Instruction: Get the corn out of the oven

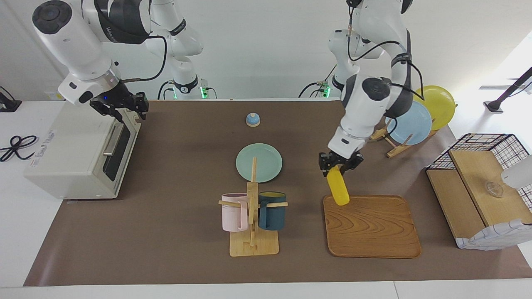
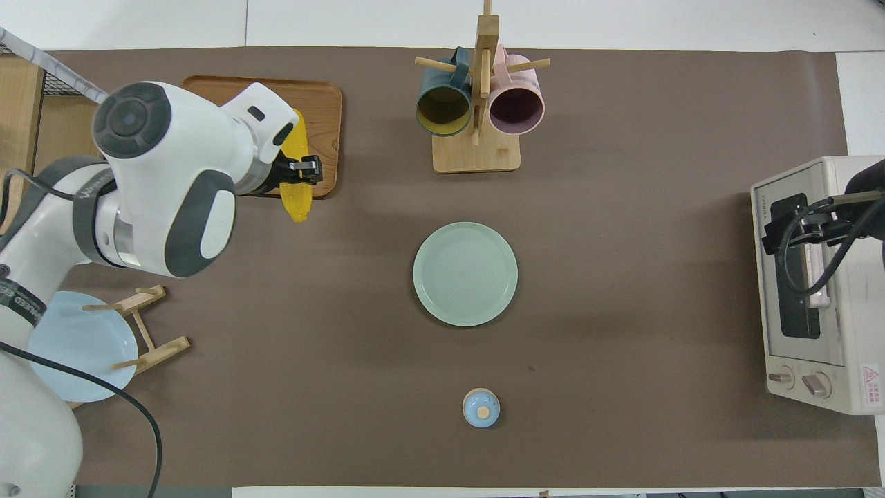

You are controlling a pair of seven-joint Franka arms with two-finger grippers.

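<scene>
The yellow corn [image 1: 337, 189] hangs tilted from my left gripper [image 1: 340, 165], which is shut around its middle. Its lower tip shows from overhead just past the edge of the wooden tray [image 1: 374, 228] nearest the robots. From overhead the corn [image 2: 296, 187] crosses the tray's edge [image 2: 235, 131] under the left gripper [image 2: 299, 168]. The cream oven [image 1: 70, 158] stands at the right arm's end of the table with its door closed. My right gripper [image 1: 122, 109] hovers open over the door's top edge and holds nothing. The overhead view shows this gripper [image 2: 785, 232] above the oven [image 2: 850, 325] window.
A green plate [image 1: 259, 162] lies mid-table, with a mug rack [image 1: 253, 216] holding a pink and a dark blue mug farther out. A small blue knob-topped lid [image 1: 252, 119] sits near the robots. A plate stand [image 1: 409, 120] and a wire-and-wood basket [image 1: 482, 187] stand at the left arm's end.
</scene>
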